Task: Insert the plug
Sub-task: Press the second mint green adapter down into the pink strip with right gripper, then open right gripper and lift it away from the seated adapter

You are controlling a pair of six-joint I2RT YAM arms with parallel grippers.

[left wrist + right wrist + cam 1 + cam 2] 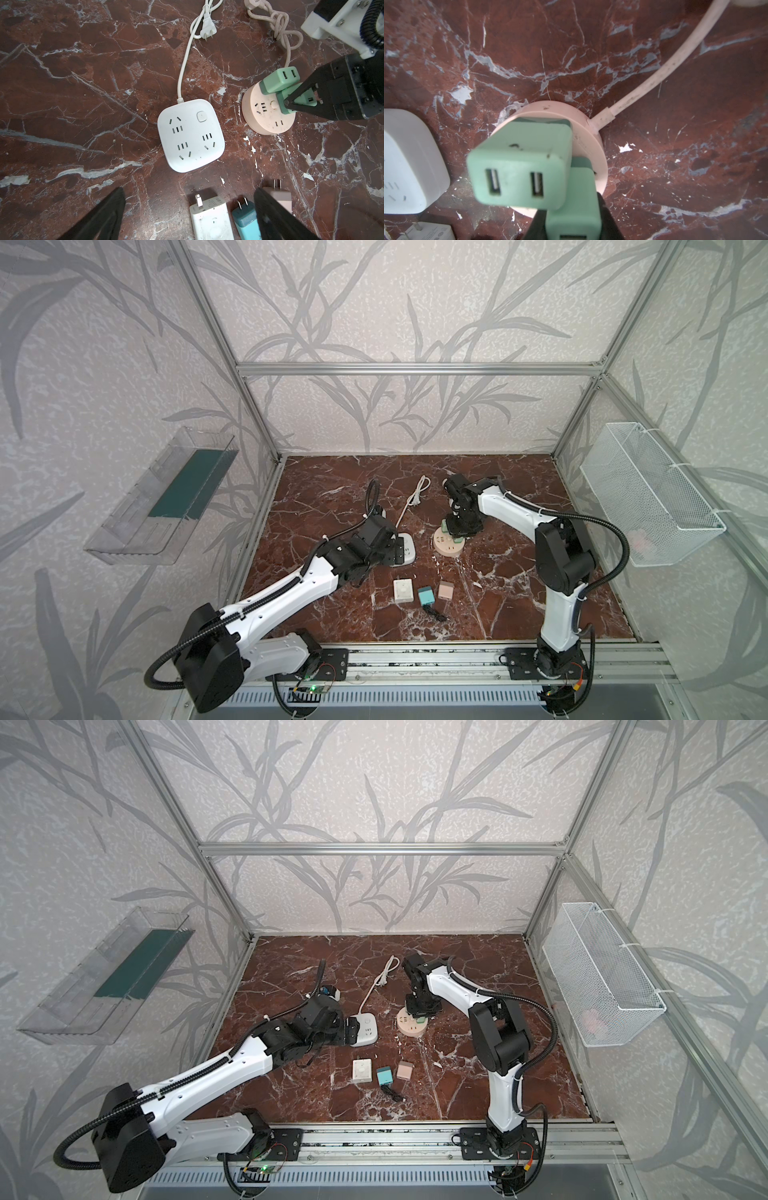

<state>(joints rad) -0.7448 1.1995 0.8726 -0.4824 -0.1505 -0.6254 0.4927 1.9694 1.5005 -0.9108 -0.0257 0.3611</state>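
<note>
Red-brown marbled table (498, 605) sits inside a metal frame with leaf-patterned walls, and two power strips lie near its middle. The right gripper (573, 218) is clamped on a mint-green plug (581, 187), which stands on the round pink strip (268, 118) near its edge, just beside a second green charger (280, 80) already standing on that strip. The two green bodies look close enough to touch, and the prongs are hidden, so how deep the held plug sits cannot be told. The step in hand looks like pressing it home. To do that well, the plug should be kept square to the strip's face and pushed straight down, not at a lean, since a tilt would likely jam the prongs or rub the neighbouring charger. Because the socket lies toward the rim, a hard push may tip or slide the light round strip on the smooth table, so the force should build slowly. The left gripper (189, 190) hangs with its jaws wide apart and empty above the white square strip (191, 135), so it is free to steady the round one if needed. Only once the plug's base is flush should the jaws part, and then the gripper should lift straight up so the plug is not dragged out. Three loose chargers, white (403, 590), teal (426, 596) and pink (446, 590), lie nearer the front, well clear.
</note>
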